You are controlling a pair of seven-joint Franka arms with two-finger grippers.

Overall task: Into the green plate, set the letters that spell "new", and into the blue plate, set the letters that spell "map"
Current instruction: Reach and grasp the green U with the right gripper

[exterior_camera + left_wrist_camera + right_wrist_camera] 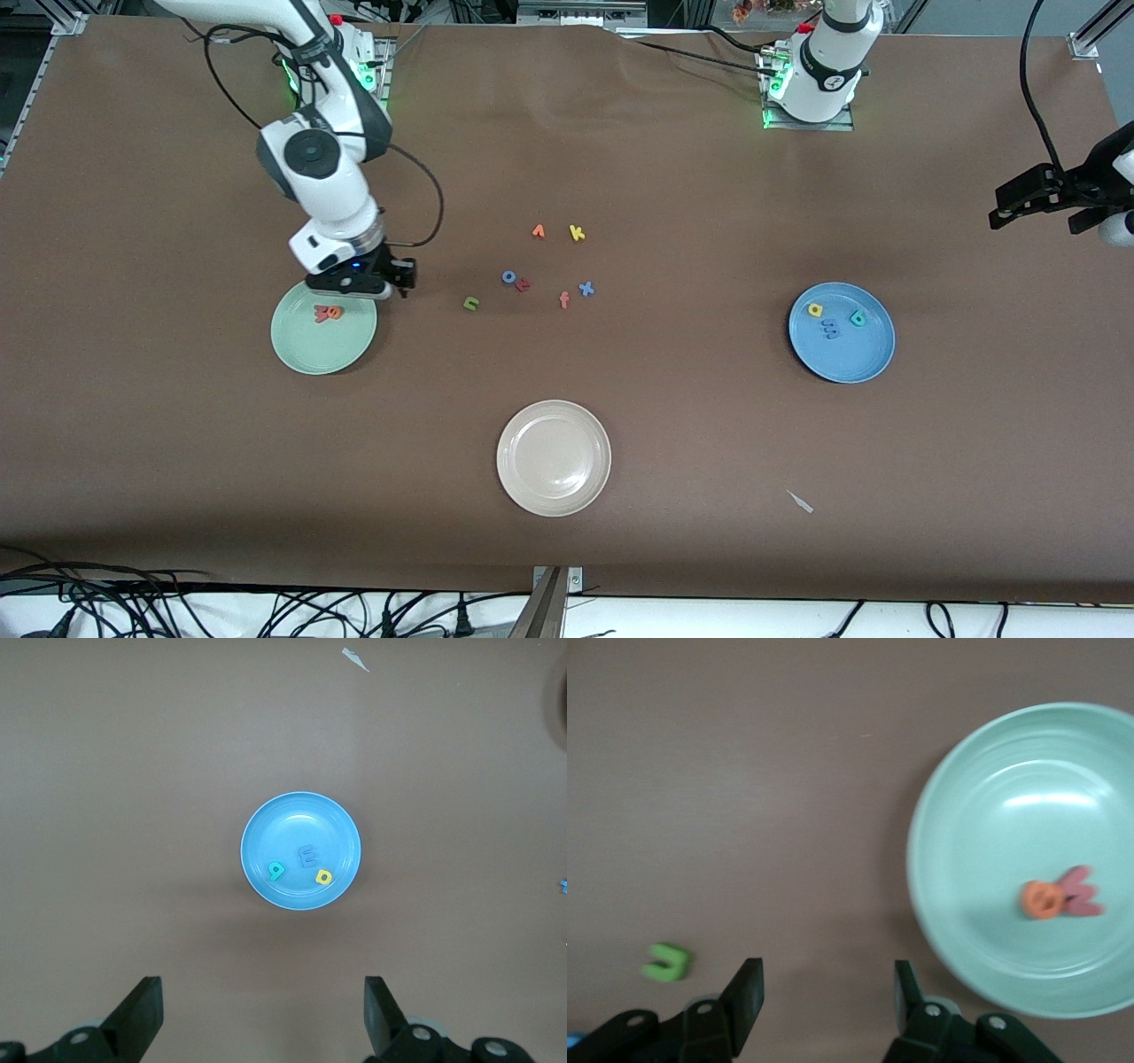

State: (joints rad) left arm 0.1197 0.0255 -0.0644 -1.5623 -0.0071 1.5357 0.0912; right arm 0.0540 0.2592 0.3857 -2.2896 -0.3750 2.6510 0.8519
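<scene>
The green plate [301,350] [966,815] holds the orange "e" [334,311] [1043,900] touching the salmon "w" [322,314] [1081,892]. The olive "n" [471,303] [667,962] lies on the table toward the loose letters. My right gripper [390,285] [826,992] hangs open and empty just off the green plate's rim, on the side facing the "n". The blue plate [864,359] [301,819] holds the yellow "a" [815,309] [323,876], blue "m" [830,329] [308,855] and teal "p" [858,318] [275,871]. My left gripper [1032,213] [262,1010] waits open, high over the left arm's end of the table.
A beige plate [554,457] sits nearer the front camera at mid-table. Loose letters lie in a cluster: an orange one [538,231], yellow "k" [577,233], blue "o" [509,276], salmon "f" [564,299], blue "x" [586,288]. A white scrap [800,501] lies near the front edge.
</scene>
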